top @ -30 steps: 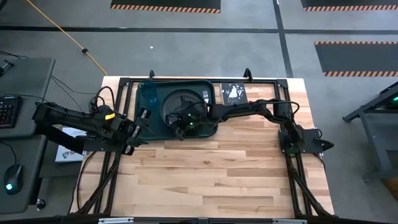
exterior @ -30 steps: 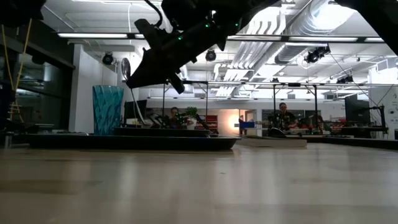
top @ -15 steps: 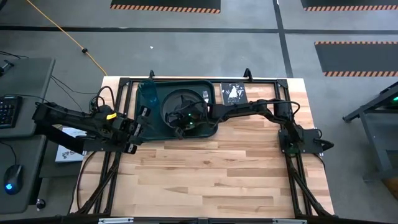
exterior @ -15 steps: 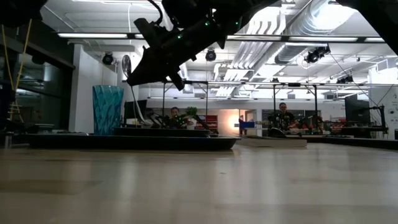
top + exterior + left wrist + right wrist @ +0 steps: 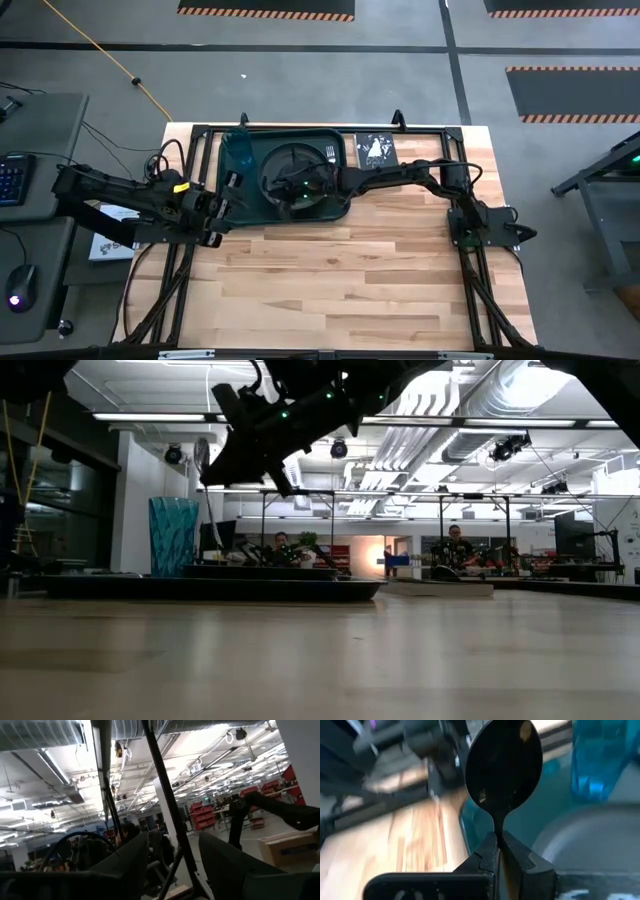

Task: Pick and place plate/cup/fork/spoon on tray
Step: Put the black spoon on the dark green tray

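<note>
Overhead, right tool [image 5: 496,851] pinching glossy oval-bowled spoon [image 5: 503,767]

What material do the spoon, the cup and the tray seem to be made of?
The spoon, held in the right gripper, looks like polished metal: its dark bowl shows small bright reflections. The cup seems to be translucent blue plastic or glass, since light passes through it; which of the two stays open. The tray looks like dark green plastic with a dull, smooth surface.

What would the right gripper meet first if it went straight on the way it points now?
Probably the tray near its edge, beside the plate. The right gripper, shut on the spoon, points that way, with the cup off to one side; depth is unclear.
</note>
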`<state>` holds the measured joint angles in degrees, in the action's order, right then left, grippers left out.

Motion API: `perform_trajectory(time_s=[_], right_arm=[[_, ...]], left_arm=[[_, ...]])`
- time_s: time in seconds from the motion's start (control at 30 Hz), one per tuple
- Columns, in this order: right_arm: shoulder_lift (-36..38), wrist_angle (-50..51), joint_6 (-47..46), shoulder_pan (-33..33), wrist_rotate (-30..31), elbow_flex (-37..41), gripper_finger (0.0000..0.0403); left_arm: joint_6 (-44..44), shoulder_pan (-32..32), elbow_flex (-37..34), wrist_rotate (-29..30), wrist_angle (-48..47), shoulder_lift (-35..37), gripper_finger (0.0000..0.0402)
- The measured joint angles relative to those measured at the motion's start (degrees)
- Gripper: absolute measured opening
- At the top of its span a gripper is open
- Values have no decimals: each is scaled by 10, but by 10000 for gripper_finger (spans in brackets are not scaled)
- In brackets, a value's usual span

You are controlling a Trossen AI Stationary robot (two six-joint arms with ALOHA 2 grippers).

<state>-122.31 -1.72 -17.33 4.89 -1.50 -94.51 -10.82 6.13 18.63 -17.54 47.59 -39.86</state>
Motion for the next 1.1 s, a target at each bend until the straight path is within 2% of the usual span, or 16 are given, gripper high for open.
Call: perform_trajectory(time_s=[0.17, 0.3, 0.5, 0.57, 0.63, 0.8, 0.9, 1.1], right_arm=[[-38, -136, -32, 0, 4, 0, 0], [-94, -165, -63, 0, -1, -47, 0], [-191, -76, -46, 0, -6, -215, 0], [-212, -47, -46, 1, -15, -251, 0], [-226, -29, -49, 2, 5, -274, 0], [-232, -9, -71, 9, 51, -276, 0], [-232, -7, -98, 14, 79, -275, 0], [-241, -7, -130, 13, 99, -275, 0]], left_arm=[[-8, 0, 0, 1, 0, 0, 165], [0, 0, 0, 2, 2, 0, 165], [43, 0, 0, 0, 17, 2, 165], [63, 0, 0, -2, 11, 9, 165], [96, 0, 0, -2, 14, 17, 165], [160, 0, 0, -3, 17, 32, 165], [157, 0, 0, -3, 16, 34, 165], [137, 0, 0, -2, 16, 34, 165]])
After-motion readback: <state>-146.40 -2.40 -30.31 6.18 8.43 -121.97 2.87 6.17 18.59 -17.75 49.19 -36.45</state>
